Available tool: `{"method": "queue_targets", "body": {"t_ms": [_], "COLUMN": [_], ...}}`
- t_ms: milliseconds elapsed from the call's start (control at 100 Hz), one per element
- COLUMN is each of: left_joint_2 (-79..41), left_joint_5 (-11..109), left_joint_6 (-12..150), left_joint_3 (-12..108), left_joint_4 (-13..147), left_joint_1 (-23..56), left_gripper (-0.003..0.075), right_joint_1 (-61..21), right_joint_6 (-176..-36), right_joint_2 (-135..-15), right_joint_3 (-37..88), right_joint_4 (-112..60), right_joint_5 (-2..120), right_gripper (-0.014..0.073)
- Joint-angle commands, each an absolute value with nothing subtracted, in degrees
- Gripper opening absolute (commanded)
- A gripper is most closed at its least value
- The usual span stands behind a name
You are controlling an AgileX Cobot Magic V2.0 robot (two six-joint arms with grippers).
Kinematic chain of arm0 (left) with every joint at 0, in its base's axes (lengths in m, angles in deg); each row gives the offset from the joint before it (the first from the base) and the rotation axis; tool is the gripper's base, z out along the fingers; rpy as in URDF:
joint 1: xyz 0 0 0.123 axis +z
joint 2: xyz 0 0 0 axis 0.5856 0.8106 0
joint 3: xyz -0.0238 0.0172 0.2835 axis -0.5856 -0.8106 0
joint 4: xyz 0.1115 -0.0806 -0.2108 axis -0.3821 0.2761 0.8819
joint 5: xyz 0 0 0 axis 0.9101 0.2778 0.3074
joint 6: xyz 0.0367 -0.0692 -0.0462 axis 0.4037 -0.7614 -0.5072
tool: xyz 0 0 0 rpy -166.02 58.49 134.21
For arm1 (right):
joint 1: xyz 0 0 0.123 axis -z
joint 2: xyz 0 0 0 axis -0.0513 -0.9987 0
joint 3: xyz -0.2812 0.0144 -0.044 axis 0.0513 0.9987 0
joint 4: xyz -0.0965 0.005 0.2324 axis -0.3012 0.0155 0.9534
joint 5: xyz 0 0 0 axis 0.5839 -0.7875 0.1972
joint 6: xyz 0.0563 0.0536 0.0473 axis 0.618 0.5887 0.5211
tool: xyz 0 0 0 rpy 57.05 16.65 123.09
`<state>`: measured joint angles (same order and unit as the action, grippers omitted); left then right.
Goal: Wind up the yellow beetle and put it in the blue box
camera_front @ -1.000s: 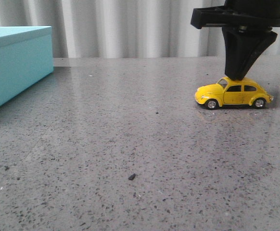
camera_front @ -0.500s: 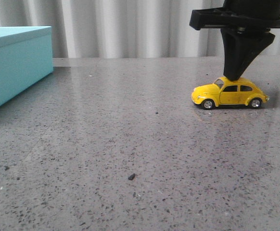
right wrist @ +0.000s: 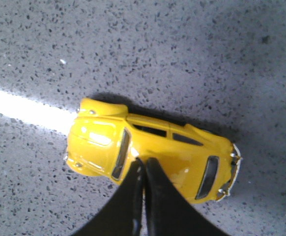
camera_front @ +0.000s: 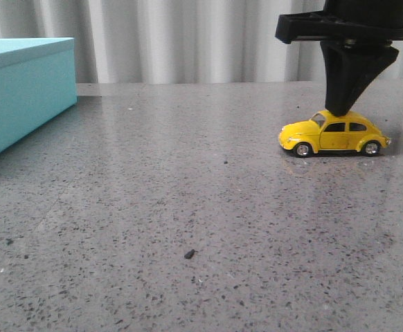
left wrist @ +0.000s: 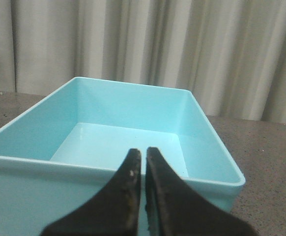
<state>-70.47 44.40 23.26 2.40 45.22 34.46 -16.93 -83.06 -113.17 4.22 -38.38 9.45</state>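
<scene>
The yellow beetle (camera_front: 333, 136) stands on its wheels on the grey table at the right, nose to the left. My right gripper (camera_front: 338, 111) points straight down with its jaws shut together, tips resting on the car's roof. In the right wrist view the shut gripper (right wrist: 144, 161) touches the roof of the beetle (right wrist: 182, 147) just behind the windscreen, with nothing held between the jaws. The blue box (camera_front: 21, 90) stands at the far left. In the left wrist view the box (left wrist: 44, 162) is open and empty, and my left gripper (left wrist: 143, 152) hovers shut over its near rim.
A small dark speck (camera_front: 189, 254) lies on the table in the front middle. A pleated grey curtain (camera_front: 187, 34) hangs behind the table's far edge.
The beetle rolled a little to the left under my right gripper's tips, then back a little to the right. The box has not moved.
</scene>
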Motion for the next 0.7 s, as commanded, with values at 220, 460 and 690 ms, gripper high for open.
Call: {"method": "queue_targets", "body": {"t_ms": [220, 460, 690], "left_joint_2": [-69.3, -69.3, -69.3], "left_joint_5": [40.1, 40.1, 40.1], "left_joint_6": [22.8, 22.8, 22.8], "left_joint_3": [4.4, 4.4, 4.4], "left_joint_4": [45.8, 45.8, 45.8], "left_joint_1": [34.5, 34.5, 34.5], "left_gripper": [-0.0021, -0.0021, -0.0021], "right_joint_1": [-12.3, -8.9, -6.2], "right_joint_6": [-82.8, -81.2, -80.7], "right_joint_2": [-111.5, -111.5, -111.5], "right_joint_3": [2.6, 2.6, 2.6], "right_joint_4": [-41.6, -50.4, -52.4], "right_joint_5": [7.3, 4.8, 4.3], "right_gripper": [-0.0041, -0.0041, -0.0041]}}
